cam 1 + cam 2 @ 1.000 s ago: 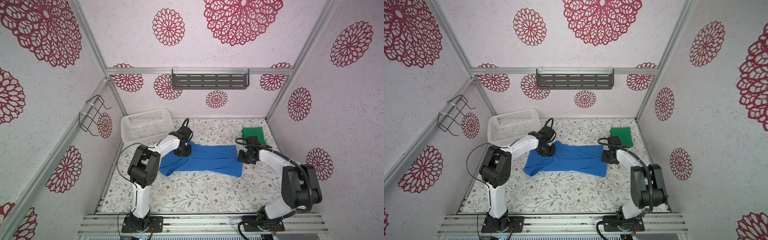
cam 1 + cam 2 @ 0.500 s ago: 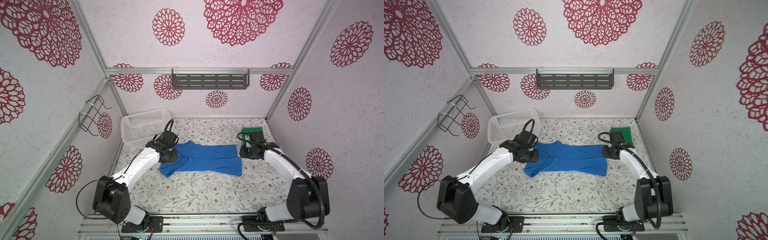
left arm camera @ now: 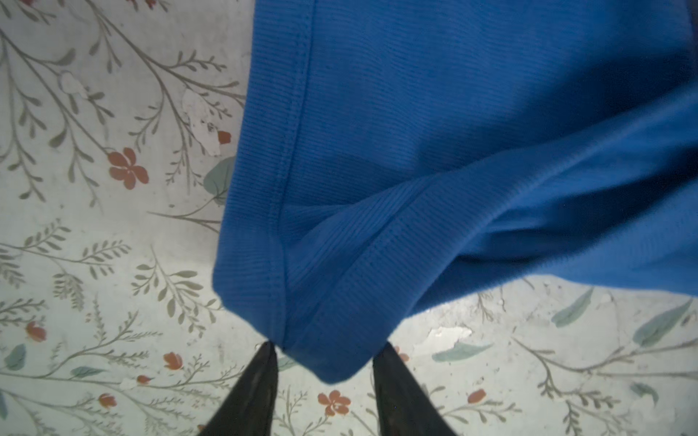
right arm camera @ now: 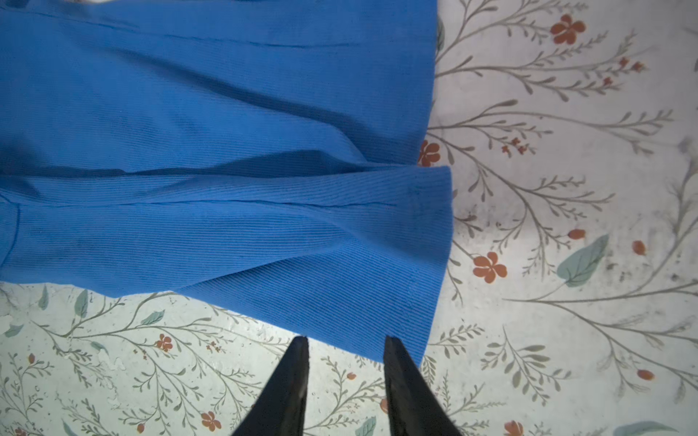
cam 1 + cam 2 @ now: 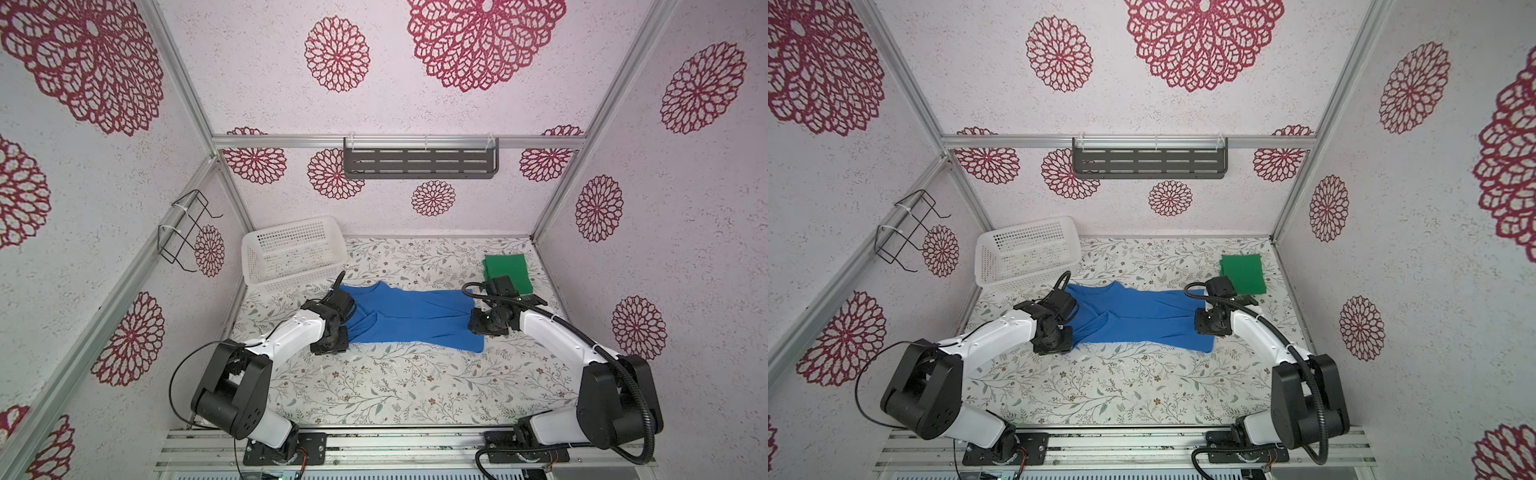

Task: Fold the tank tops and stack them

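A royal blue tank top (image 5: 411,318) (image 5: 1142,316) lies spread lengthwise across the middle of the floral table, with a fold running along it. Its strap end points left and its hem right. A green tank top (image 5: 509,272) (image 5: 1244,272) sits folded at the back right. My left gripper (image 5: 332,345) (image 3: 325,347) hangs over the blue top's front left corner. It is open, and the cloth's rounded tip (image 3: 325,362) lies between its fingertips. At the hem's front corner (image 4: 377,321) my right gripper (image 5: 484,328) (image 4: 345,339) is open too, its tips at the cloth edge.
A white perforated basket (image 5: 297,277) (image 5: 1034,277) stands at the back left, close to the blue top's far strap. A dark shelf (image 5: 419,162) hangs on the back wall and a wire rack (image 5: 187,232) on the left wall. Bare floral table stretches in front of the blue top.
My left gripper has come from the blue top's far strap to its front left corner. The right gripper has shifted slightly forward along the hem. The top's left end is still creased.
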`<action>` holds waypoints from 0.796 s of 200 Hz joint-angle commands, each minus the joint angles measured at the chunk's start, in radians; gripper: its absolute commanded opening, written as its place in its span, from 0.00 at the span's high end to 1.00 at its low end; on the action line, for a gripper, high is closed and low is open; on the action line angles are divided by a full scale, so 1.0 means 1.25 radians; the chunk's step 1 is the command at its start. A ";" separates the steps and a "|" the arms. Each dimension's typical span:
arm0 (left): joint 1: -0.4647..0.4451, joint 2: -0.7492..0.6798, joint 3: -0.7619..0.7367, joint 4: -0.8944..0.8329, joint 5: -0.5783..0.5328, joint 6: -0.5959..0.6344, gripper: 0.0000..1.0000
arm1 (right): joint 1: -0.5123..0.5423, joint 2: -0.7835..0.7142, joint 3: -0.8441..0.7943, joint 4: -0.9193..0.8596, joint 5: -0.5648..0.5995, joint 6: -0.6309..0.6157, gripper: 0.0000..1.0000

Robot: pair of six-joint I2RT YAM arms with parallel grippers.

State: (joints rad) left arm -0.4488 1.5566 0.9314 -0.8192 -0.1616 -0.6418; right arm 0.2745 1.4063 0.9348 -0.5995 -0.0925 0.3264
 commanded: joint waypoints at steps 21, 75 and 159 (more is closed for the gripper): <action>0.008 0.040 0.050 0.011 -0.039 0.004 0.96 | 0.007 -0.011 0.003 -0.001 -0.010 0.019 0.63; 0.063 -0.033 0.088 0.002 0.028 0.021 1.00 | 0.048 0.019 -0.012 0.048 -0.035 0.048 0.64; 0.293 0.124 0.150 0.066 0.172 0.097 1.00 | 0.031 0.237 0.043 0.140 0.019 0.012 0.69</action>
State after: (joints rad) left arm -0.1318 1.6413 1.0859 -0.7715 -0.0029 -0.5655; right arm 0.3313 1.6627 0.9337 -0.4496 -0.1204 0.3649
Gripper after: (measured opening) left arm 0.050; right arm 0.313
